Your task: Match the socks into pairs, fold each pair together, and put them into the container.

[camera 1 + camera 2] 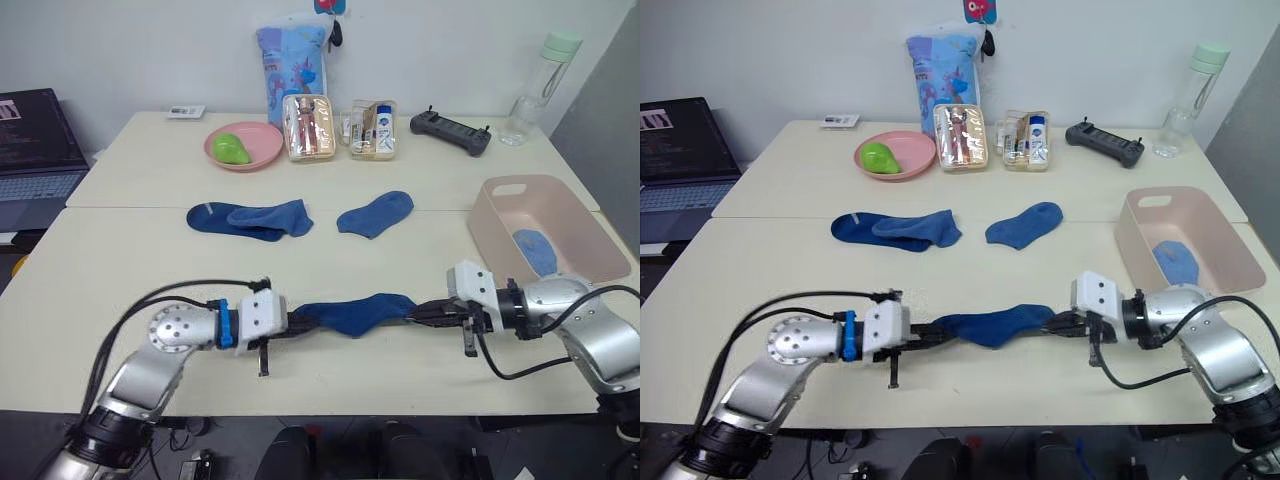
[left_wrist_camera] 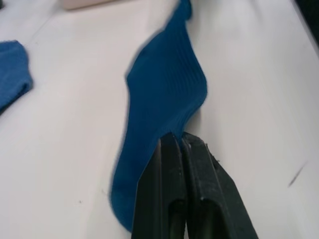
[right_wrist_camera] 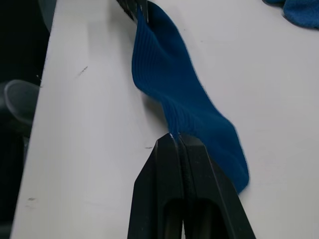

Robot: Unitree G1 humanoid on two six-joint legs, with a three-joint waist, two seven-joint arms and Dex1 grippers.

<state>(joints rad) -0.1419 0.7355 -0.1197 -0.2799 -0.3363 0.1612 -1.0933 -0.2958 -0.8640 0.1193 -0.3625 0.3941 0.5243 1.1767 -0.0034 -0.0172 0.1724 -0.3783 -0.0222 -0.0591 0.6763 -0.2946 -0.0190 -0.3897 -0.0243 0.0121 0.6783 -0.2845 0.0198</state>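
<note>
A medium blue sock [image 1: 355, 313] is stretched between both grippers near the table's front edge. My left gripper [image 1: 297, 323] is shut on its left end, and my right gripper [image 1: 418, 313] is shut on its right end. Both wrist views show the closed fingers [image 2: 182, 149] pinching the ribbed fabric [image 3: 184, 104]. Farther back lie two overlapping dark blue socks [image 1: 250, 218] and a single blue sock [image 1: 376, 213]. The pale pink container [image 1: 548, 228] stands at the right with a light blue sock [image 1: 537, 250] inside.
At the back stand a pink plate [image 1: 244, 146] with a green fruit, two clear boxes [image 1: 340, 128], a blue patterned bag [image 1: 291, 62], a black controller [image 1: 451, 131] and a bottle [image 1: 540, 85]. A laptop [image 1: 35, 150] sits at far left.
</note>
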